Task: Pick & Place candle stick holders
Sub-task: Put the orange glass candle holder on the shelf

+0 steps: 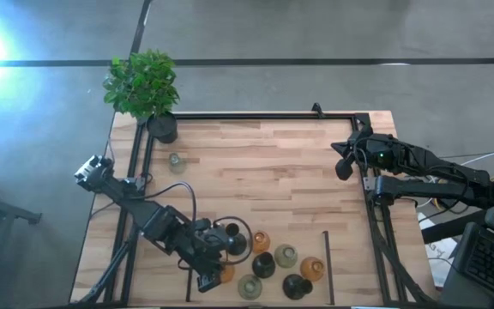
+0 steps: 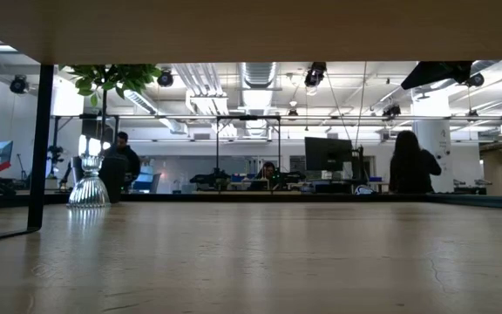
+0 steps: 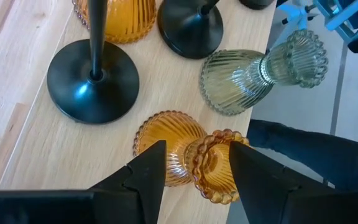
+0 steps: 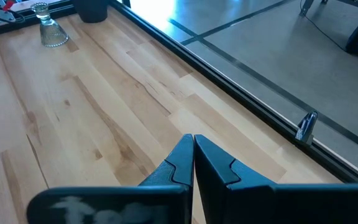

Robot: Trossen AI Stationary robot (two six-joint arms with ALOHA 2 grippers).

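Observation:
Several candle stick holders in black, amber and pale green stand clustered near the table's near edge [image 1: 268,264]. One pale holder [image 1: 176,161] stands apart on its base at the far left, and also shows in the low view [image 2: 88,187]. My left gripper [image 1: 217,273] is open over an amber holder [image 3: 188,155] that stands upright, one finger on each side of its neck and cup. Next to it stand a black holder [image 3: 92,81] and a pale green one. My right gripper [image 1: 344,167] is shut and empty at the far right. My left gripper comes from above, its fingers [image 3: 148,174] lying across the amber holder at the neck and cup end [image 3: 216,165]. The holder stands upright on the table. I cannot tell whether the fingers touch it.
A black pot with a green plant [image 1: 163,127] stands at the far left corner. A black frame rail [image 1: 256,116] runs around the table. A dark strip [image 1: 326,266] lies right of the cluster. People stand in the room beyond [image 2: 412,161].

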